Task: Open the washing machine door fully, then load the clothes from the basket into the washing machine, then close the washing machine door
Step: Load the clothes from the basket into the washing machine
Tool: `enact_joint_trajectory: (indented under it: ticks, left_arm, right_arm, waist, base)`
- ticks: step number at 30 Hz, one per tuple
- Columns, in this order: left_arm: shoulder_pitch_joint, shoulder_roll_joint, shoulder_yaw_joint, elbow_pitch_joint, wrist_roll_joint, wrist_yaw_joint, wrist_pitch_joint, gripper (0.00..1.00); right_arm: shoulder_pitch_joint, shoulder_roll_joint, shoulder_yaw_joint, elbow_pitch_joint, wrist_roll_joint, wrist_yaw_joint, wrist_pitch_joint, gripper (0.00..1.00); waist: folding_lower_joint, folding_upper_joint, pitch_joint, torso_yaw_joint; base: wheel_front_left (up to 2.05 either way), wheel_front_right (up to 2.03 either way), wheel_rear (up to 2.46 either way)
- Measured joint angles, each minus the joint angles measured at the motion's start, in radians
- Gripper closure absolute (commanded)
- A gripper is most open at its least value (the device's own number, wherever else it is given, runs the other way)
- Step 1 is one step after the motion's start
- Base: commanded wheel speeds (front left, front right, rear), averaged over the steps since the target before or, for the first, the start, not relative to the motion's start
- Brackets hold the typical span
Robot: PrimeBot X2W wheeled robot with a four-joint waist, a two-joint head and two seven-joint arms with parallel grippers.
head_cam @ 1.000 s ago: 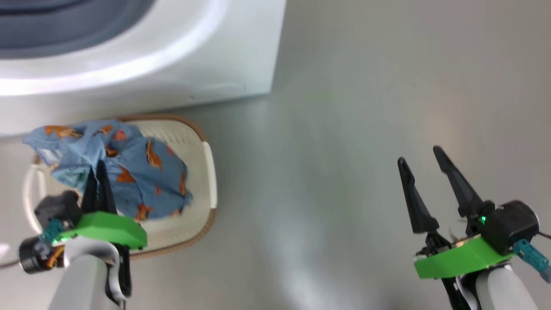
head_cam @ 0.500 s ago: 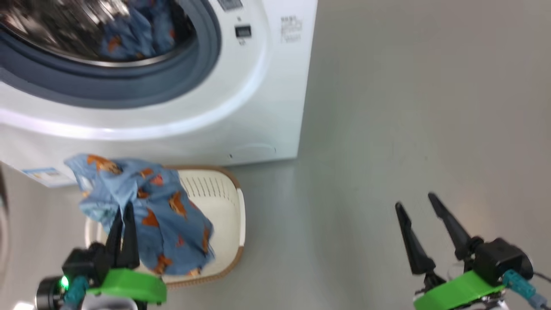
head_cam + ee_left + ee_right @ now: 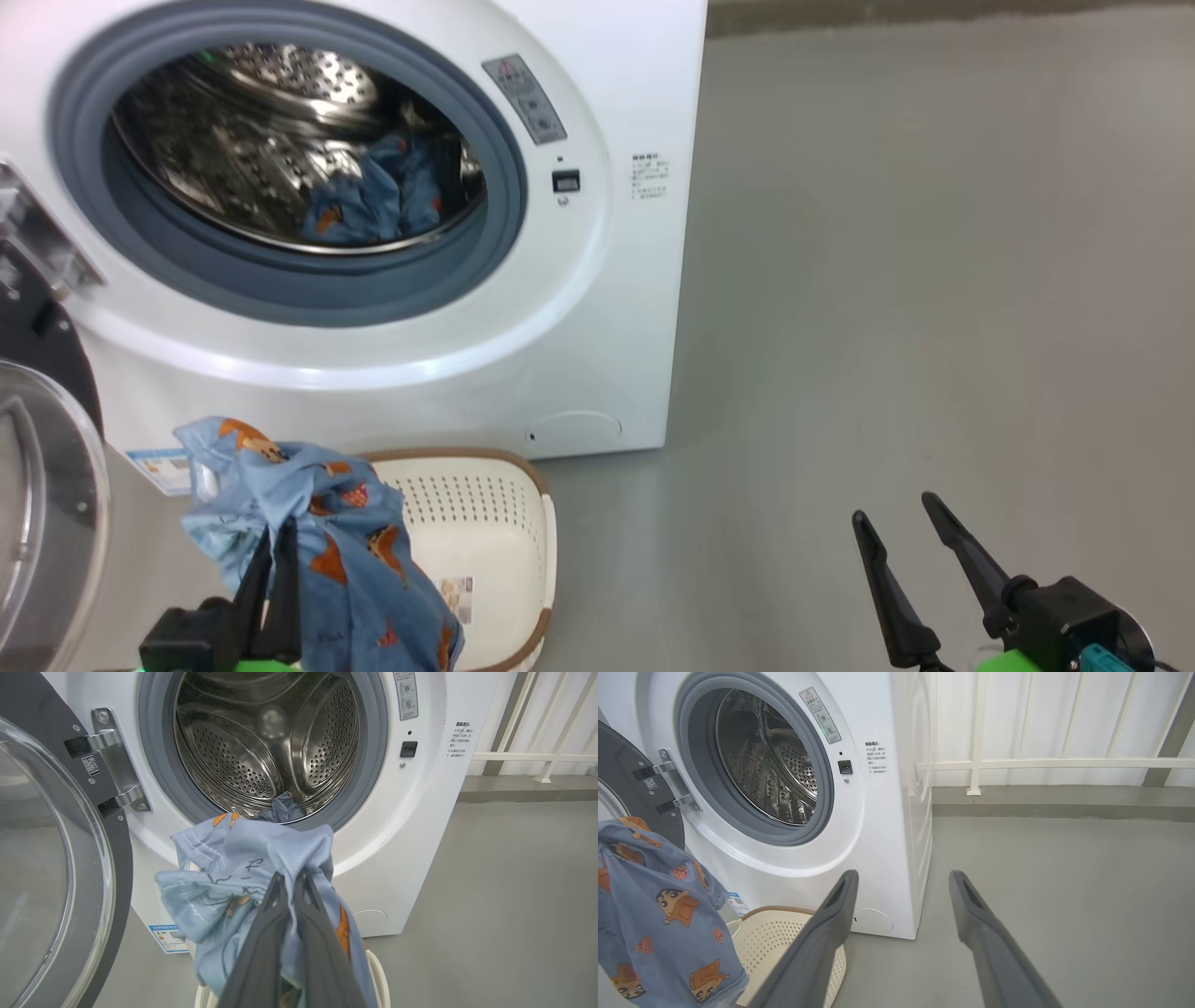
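The white washing machine [image 3: 616, 308] stands with its door [image 3: 42, 485] swung open to the left, glass bowl facing me. One light-blue printed garment [image 3: 373, 201] lies inside the steel drum. My left gripper [image 3: 275, 551] is shut on a second garment of the clothes [image 3: 317, 551], which hangs bunched above the cream basket [image 3: 495, 523]. Seen from the left wrist, those fingers [image 3: 292, 877] pinch the fabric [image 3: 233, 868] in front of the drum opening. My right gripper [image 3: 891, 509] is open and holds nothing, over bare floor to the right, its fingertips [image 3: 903, 877] spread wide.
Grey floor [image 3: 934, 327] stretches to the right of the machine. A white railing [image 3: 1041, 763] and a low kerb run behind it. The open door [image 3: 46, 858] stands at the left of the opening. The basket sits against the machine's foot under the round service flap [image 3: 574, 429].
The head camera has tilted up, bringing the drum and door into view. My left gripper has lifted the garment up out of the basket. The right gripper stays open.
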State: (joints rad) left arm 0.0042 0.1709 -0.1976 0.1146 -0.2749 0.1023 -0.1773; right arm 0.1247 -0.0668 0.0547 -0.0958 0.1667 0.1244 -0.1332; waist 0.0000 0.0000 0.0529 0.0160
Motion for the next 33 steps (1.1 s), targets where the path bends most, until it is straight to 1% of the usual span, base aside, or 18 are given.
enact_joint_trajectory:
  ticks: [6,11,33]
  left_arm:
    - [0.038,0.008,-0.004,-0.034,-0.001,0.001,0.020,1.00]
    - [0.053,0.013,-0.006,-0.053,-0.001,0.008,0.028,1.00]
    - [0.054,0.017,-0.017,-0.052,-0.025,0.009,0.035,1.00]
  right_arm:
    - [0.035,0.006,-0.001,-0.021,-0.009,0.000,0.010,0.00]
    - [0.045,0.013,-0.004,-0.029,-0.010,0.000,0.018,0.00]
    - [0.045,0.020,-0.005,-0.035,-0.014,0.000,0.018,0.00]
  waist:
    - [0.0000,0.0000,-0.047,0.003]
    - [0.0000,0.0000,-0.067,0.003]
    - [0.0000,0.0000,-0.066,0.010]
  base:
    - [0.00,0.00,0.00]
    - [0.00,0.00,0.00]
    - [0.00,0.00,0.00]
